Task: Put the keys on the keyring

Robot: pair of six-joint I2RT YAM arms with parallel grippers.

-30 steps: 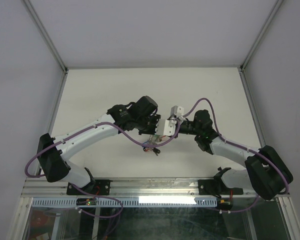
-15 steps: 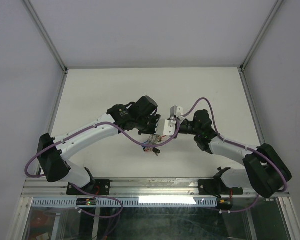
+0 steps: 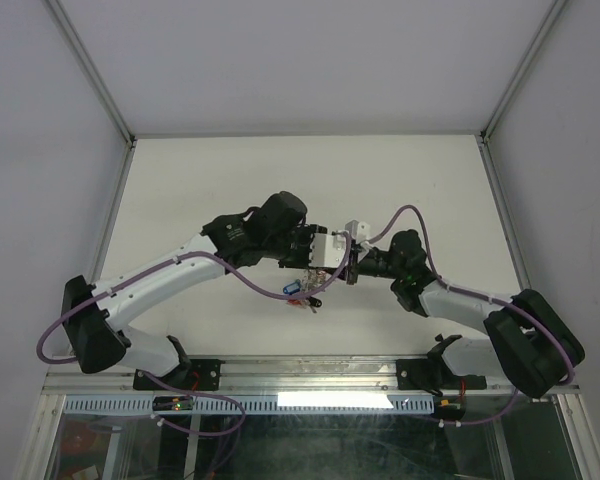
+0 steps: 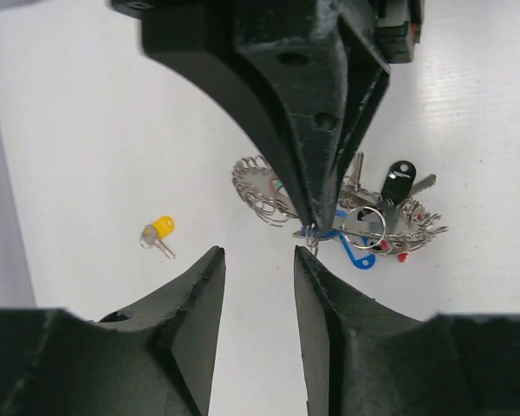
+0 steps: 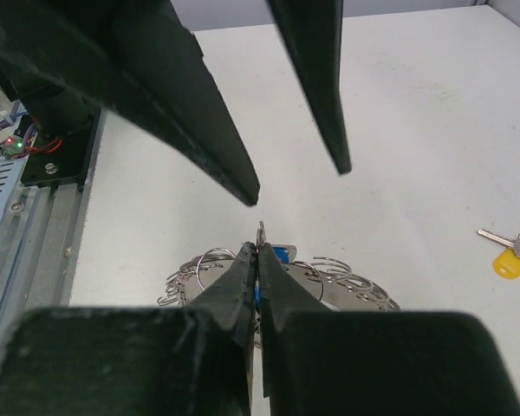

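Note:
The keyring (image 4: 269, 191), a silver ring fringed with small wire loops, keys and red tags, is held up off the white table by my right gripper; it also shows as keyring (image 5: 347, 282) and keyring (image 3: 302, 290). My right gripper (image 5: 258, 247) is shut on a thin metal piece with a blue tag (image 5: 282, 254) behind it, part of the keyring itself. My left gripper (image 4: 260, 256) is open and empty, facing the right gripper's fingers (image 4: 316, 173) from close by. The yellow-tagged key (image 4: 159, 234) lies alone on the table, seen too as yellow-tagged key (image 5: 511, 256).
Both arms meet over the middle of the white table (image 3: 230, 180), boxed in by grey walls and a metal frame (image 3: 300, 375) at the near edge. A black-headed key (image 4: 399, 182) sits among the ring's cluster.
My left gripper has opened and let go, and its arm has swung a little left. The right gripper has shut and dipped slightly.

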